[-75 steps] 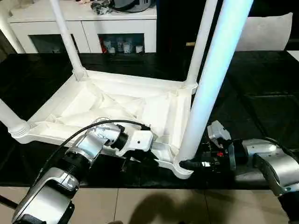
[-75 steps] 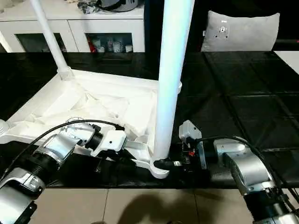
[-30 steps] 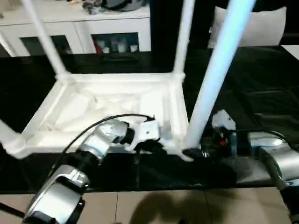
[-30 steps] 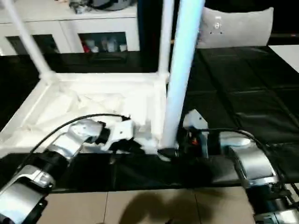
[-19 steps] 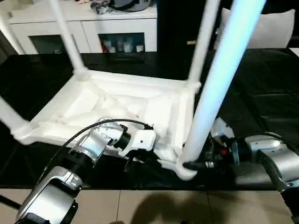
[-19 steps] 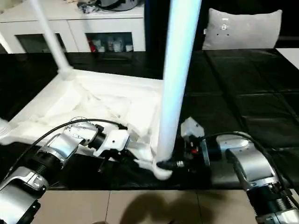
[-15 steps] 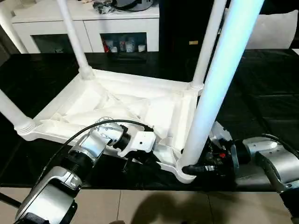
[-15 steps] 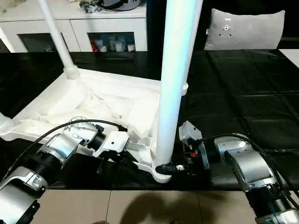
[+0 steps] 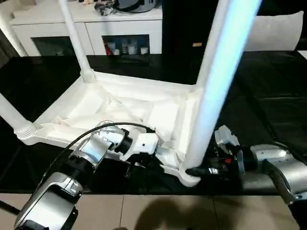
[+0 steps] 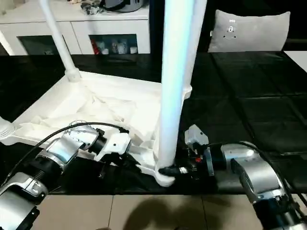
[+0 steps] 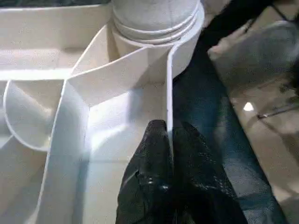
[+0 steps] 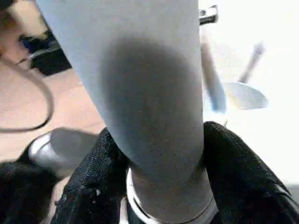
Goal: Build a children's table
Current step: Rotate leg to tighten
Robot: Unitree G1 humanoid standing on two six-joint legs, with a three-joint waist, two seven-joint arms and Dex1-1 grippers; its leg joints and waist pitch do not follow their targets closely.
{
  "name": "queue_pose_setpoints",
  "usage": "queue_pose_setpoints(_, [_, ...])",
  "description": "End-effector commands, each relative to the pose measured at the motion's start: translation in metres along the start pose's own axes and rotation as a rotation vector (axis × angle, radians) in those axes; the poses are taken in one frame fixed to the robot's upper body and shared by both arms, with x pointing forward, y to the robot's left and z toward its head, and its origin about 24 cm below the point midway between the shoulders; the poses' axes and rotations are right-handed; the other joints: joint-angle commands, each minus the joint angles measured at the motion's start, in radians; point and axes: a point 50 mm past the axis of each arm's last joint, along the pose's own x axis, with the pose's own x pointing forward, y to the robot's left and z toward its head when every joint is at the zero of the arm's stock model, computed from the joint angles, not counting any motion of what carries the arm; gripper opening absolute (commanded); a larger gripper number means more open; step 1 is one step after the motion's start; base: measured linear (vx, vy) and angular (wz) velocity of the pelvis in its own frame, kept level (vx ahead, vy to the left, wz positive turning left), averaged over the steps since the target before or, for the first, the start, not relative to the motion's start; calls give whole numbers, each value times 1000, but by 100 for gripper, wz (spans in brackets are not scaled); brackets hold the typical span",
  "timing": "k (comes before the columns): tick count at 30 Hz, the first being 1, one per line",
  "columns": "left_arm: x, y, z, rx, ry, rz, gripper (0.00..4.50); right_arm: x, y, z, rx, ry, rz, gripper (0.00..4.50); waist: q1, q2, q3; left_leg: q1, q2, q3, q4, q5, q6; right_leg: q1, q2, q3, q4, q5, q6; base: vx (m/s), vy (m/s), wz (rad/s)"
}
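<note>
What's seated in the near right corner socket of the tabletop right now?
A white leg stands upright in that corner socket, with the right gripper closed around its base. How deep the leg's end sits inside the socket is hidden.

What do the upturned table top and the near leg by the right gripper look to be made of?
The table top looks like white moulded plastic with a slight sheen: thin ribs and walls on its underside and rounded corner sockets suggest moulding. The near leg looks like smooth white plastic tube, glossy enough to catch a bluish highlight along its length; whether it is hollow cannot be seen.
</note>
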Motion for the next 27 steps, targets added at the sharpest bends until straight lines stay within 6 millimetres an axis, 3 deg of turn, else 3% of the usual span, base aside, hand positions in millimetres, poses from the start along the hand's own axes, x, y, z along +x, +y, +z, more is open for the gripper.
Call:
queue_pose_setpoints(1, [22,9,15,-51,-47,99,0,23,-9,4,49,-29,-140,209,-14,-26,-50,-10,7,9,-76,-231,38,56,-29,33,-96,-551,-92,-50,2,-6])
queue_pose_setpoints(2, [24,10,16,-66,-51,117,0,25,-11,4,58,-29,-176,208,-29,-28,-49,-17,1,4,-76,-242,27,61,-26,26,-101,-595,-60,-50,2,-6])
queue_pose_setpoints(3, [30,15,20,-102,-56,180,0,34,-21,4,98,-32,-310,208,-34,-26,-48,-17,2,2,-76,-251,25,60,-26,25,-104,-607,-49,0,0,0])
queue_pose_setpoints(5, [37,20,24,-135,-55,238,0,43,-28,4,149,-30,-424,204,-62,-25,-46,-17,-5,0,-69,-289,21,52,-22,14,-115,-643,-33,0,0,0])
queue_pose_setpoints(6, [38,20,24,-140,-55,245,0,44,-29,4,155,-29,-437,203,-86,-23,-46,-17,-8,-7,-67,-329,31,54,-23,2,-128,-667,-11,0,0,0])
queue_pose_setpoints(7, [42,24,28,-167,-62,290,0,50,-33,4,166,-14,-500,203,-91,-18,-47,-15,-6,-8,-68,-336,37,55,-24,0,-131,-663,-11,0,0,0])
queue_pose_setpoints(8, [48,29,34,-191,-71,359,0,60,-37,6,150,-5,-583,203,-106,-14,-47,-14,-3,-10,-69,-349,43,53,-23,-6,-134,-636,-20,0,0,0])
queue_pose_setpoints(9, [48,29,34,-191,-71,360,0,60,-37,6,150,-6,-584,203,-121,-11,-46,-14,-1,-15,-71,-380,41,57,-24,-18,-139,-634,-21,0,0,0])
queue_pose_setpoints(11, [51,31,36,-182,-67,387,0,65,-39,9,129,-36,-618,203,-134,-9,-46,-5,1,-16,-72,-419,46,56,-25,-26,-147,-630,-18,0,0,0])
queue_pose_setpoints(12, [53,31,36,-172,-54,395,0,70,-37,12,129,-71,-612,255,-148,-12,-44,-9,4,-19,-77,-437,53,64,-30,-32,-151,-625,-11,0,0,0])
queue_pose_setpoints(14, [54,30,35,-166,-40,397,0,74,-35,13,137,-83,-609,270,-164,-8,-43,-10,6,-22,-80,-454,51,69,-33,-39,-151,-611,-16,0,0,0])
queue_pose_setpoints(17, [49,30,30,-156,-25,396,0,70,-32,14,117,-103,-574,303,-171,-10,-42,-7,3,-24,-80,-473,43,65,-36,-39,-153,-622,-13,0,0,0])
queue_pose_setpoints(21, [39,30,22,-136,1,386,0,54,-34,11,69,-109,-560,329,-171,-11,-46,-17,4,-30,-83,-447,56,70,-43,-23,-142,-596,-35,0,0,0])
queue_pose_setpoints(23, [34,29,17,-110,10,363,0,43,-34,12,51,-127,-528,354,-166,-8,-52,-28,7,-30,-86,-395,76,76,-45,-10,-129,-523,-72,0,0,0])
queue_pose_setpoints(27, [23,25,9,-64,31,302,0,22,-31,13,27,-142,-438,386,-146,-14,-59,-38,11,-23,-83,-292,118,82,-44,7,-108,-392,-137,0,0,0])
